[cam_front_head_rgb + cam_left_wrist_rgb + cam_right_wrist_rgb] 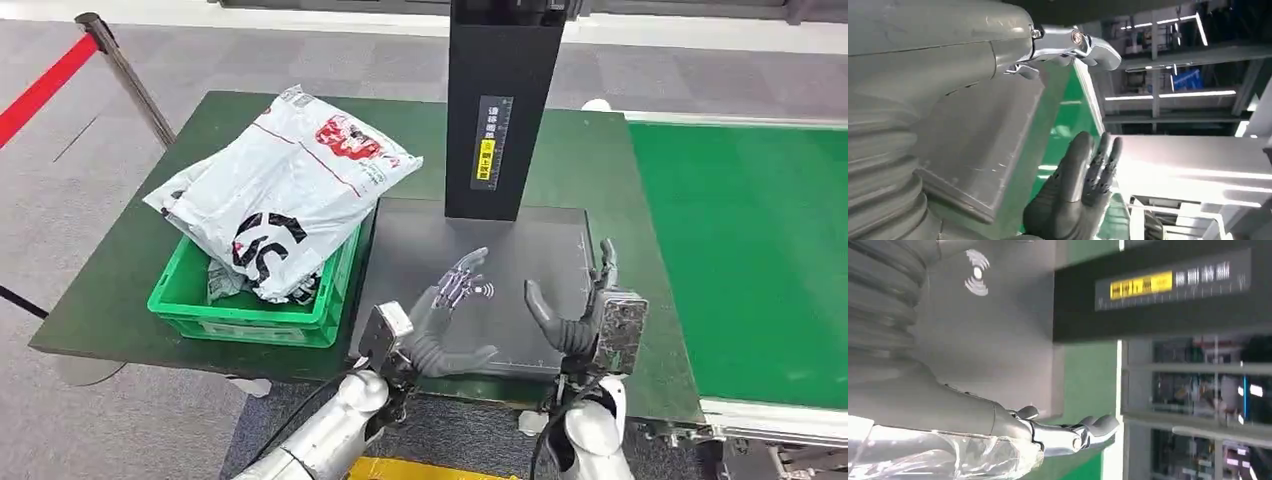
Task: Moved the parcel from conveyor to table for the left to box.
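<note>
In the green crate (190, 300), crumpled white parcel (285, 185), red-black print

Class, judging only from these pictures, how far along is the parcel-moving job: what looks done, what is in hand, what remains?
Done: several white parcels already sit piled in the green crate on the table.
In hand: nothing; the left hand and right hand hover open over the grey scanning pad, which is bare.
Left: the visible stretch of the conveyor carries no parcel, so whether more will come cannot be told.

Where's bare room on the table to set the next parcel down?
Bare: the dark grey scan plate between the open left hand and the black post; also the green conveyor belt. Crowded: the green plastic crate, heaped with white printed parcels.
</note>
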You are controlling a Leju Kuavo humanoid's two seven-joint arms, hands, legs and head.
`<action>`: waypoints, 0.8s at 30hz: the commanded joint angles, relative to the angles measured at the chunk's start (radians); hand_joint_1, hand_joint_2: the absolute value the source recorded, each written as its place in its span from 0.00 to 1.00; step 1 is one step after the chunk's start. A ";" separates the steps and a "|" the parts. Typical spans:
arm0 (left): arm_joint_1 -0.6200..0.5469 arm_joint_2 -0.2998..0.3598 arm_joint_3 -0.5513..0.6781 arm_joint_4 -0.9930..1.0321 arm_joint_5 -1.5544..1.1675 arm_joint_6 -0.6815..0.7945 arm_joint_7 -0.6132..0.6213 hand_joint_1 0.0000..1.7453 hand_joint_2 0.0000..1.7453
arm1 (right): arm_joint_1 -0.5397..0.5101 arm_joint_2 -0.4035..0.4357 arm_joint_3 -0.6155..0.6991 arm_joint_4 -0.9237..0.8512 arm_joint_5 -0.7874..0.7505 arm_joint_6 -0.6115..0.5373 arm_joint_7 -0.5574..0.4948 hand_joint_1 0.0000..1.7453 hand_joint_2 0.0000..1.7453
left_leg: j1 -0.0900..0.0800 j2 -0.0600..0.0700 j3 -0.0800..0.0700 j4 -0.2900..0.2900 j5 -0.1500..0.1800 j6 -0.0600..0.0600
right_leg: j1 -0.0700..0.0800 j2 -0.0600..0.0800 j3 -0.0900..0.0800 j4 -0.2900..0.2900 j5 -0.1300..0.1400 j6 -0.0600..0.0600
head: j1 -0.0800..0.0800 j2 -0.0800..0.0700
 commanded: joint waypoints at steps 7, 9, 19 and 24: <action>-0.018 0.058 0.051 0.025 -0.029 0.029 0.001 0.00 1.00 | -0.109 0.032 0.038 0.099 0.026 0.051 0.046 0.00 1.00 | 0.000 0.004 0.001 -0.001 0.000 0.000 | 0.000 0.003 0.001 -0.001 0.001 0.000 | 0.000 0.000; -0.010 0.058 0.056 -0.001 -0.035 0.033 0.016 0.00 1.00 | -0.113 0.038 0.038 0.103 0.029 0.062 0.047 0.00 1.00 | 0.000 0.003 0.002 -0.001 0.000 0.000 | 0.000 0.002 0.001 -0.001 0.001 0.000 | 0.000 0.000; 0.058 0.086 0.064 -0.078 -0.061 0.058 0.034 0.00 1.00 | -0.130 0.034 0.043 0.120 0.037 0.088 0.044 0.00 1.00 | -0.001 0.004 0.003 -0.002 0.000 0.000 | 0.000 0.003 0.002 -0.002 0.001 0.000 | 0.000 0.000; 0.046 0.080 0.065 -0.061 -0.072 0.066 0.033 0.00 1.00 | -0.131 0.028 0.034 0.125 0.040 0.092 0.038 0.00 1.00 | 0.000 0.002 0.001 -0.001 0.000 0.000 | 0.000 0.002 0.001 -0.001 0.000 0.000 | 0.000 0.000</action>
